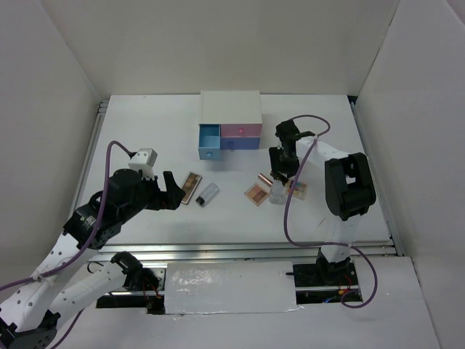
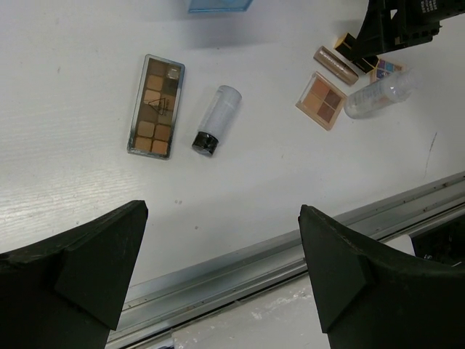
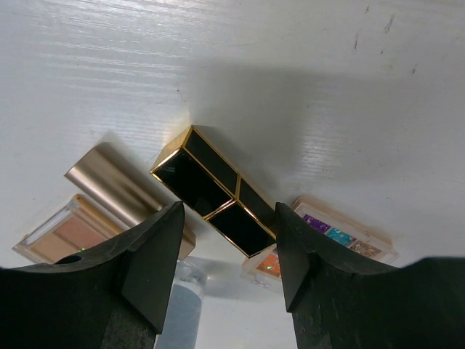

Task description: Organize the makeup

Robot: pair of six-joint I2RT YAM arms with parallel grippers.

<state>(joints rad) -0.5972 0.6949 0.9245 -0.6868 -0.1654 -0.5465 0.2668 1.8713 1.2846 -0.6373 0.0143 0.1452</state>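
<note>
The makeup lies on the white table. A long brown palette (image 1: 191,187) (image 2: 155,106) and a clear bottle with a black cap (image 1: 207,194) (image 2: 216,120) lie just past my left gripper (image 1: 171,190) (image 2: 220,218), which is open and empty. My right gripper (image 1: 282,170) (image 3: 229,218) is open, its fingers either side of a black gold-edged lipstick (image 3: 214,190) (image 2: 349,45) lying flat. Around it lie a gold tube (image 3: 120,185) (image 1: 264,179), a pinkish square palette (image 1: 256,193) (image 3: 62,233), a multicolour palette (image 1: 296,189) (image 3: 341,236) and a clear bottle (image 1: 277,193) (image 3: 182,305).
A white drawer box (image 1: 230,105) stands at the back centre with its blue drawer (image 1: 209,142) pulled open and the pink and purple drawers shut. White walls enclose the table. A metal rail (image 2: 290,247) runs along the near edge.
</note>
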